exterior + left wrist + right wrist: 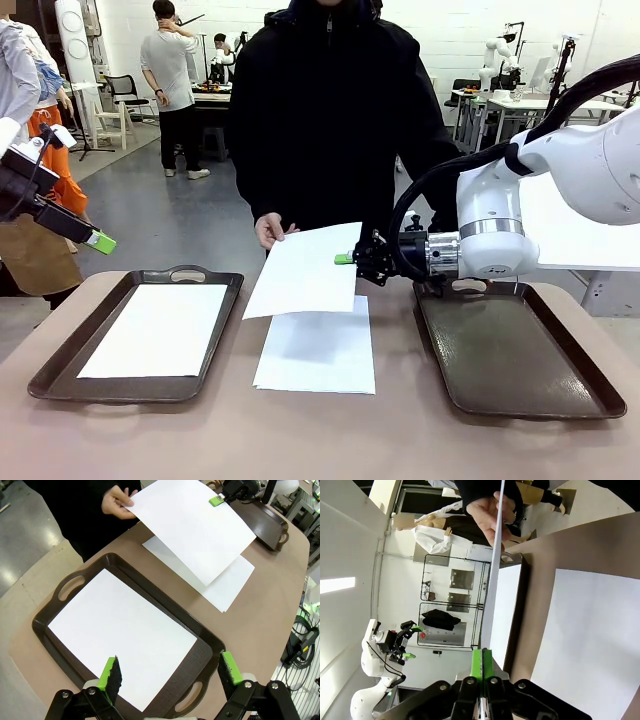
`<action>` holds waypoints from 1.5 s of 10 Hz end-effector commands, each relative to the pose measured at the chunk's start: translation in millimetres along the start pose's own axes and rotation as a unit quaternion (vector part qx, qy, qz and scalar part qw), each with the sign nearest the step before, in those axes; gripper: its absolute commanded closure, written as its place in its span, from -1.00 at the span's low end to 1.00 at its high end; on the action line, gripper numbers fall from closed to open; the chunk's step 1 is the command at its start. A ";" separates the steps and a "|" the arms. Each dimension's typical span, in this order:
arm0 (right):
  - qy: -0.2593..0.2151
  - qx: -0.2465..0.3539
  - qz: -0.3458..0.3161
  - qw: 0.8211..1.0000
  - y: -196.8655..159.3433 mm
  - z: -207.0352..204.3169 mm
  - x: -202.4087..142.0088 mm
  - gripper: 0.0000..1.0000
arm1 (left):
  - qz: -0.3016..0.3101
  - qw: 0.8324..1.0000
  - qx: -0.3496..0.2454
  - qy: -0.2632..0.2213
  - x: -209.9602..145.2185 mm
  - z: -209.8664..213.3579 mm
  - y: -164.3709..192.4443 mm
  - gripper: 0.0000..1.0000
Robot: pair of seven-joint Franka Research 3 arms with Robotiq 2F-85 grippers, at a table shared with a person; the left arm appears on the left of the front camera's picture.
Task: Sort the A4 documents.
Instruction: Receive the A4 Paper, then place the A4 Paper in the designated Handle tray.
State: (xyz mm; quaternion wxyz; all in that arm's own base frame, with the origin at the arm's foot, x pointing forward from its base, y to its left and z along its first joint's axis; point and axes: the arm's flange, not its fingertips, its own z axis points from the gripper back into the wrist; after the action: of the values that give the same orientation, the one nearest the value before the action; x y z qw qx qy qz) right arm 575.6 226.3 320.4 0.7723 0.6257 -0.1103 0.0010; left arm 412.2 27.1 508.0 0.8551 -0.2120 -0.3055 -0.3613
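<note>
A white A4 sheet (305, 268) hangs in the air over the table's middle. A person's hand (268, 229) holds its far left corner, and my right gripper (345, 259) is shut on its right edge. In the right wrist view that sheet (493, 575) runs edge-on up from my shut gripper (481, 661) to the hand (487, 507). A second sheet (318, 345) lies flat on the table below it. A third sheet (158, 330) lies in the left dark tray (62, 365). My left gripper (169, 674) stands open above that tray's near end (192, 700), holding nothing.
The right dark tray (515, 350) sits under my right arm with nothing in it. The person stands at the far side of the table. The table's near edge is out of the front view.
</note>
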 end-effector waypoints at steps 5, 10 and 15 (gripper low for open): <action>0.000 0.000 0.000 1.000 0.0 -0.1 -0.1 1.00 | -0.006 1.000 0.002 0.004 -1.5 0.0 -0.6 -1.00; 0.000 0.000 0.000 1.000 0.0 -0.1 -0.1 1.00 | -0.006 1.000 0.002 0.004 -1.5 0.0 -0.6 -1.00; 0.000 0.000 0.000 1.000 0.0 -0.1 -0.1 1.00 | -0.006 1.000 0.002 0.004 -1.5 0.0 -0.6 -1.00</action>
State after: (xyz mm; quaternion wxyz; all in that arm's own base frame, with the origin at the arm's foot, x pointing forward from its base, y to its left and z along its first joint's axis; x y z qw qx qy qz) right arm 575.9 225.6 320.5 0.7721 0.6258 -0.1107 0.0008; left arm 412.2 27.1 508.0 0.8551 -0.2120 -0.3055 -0.3613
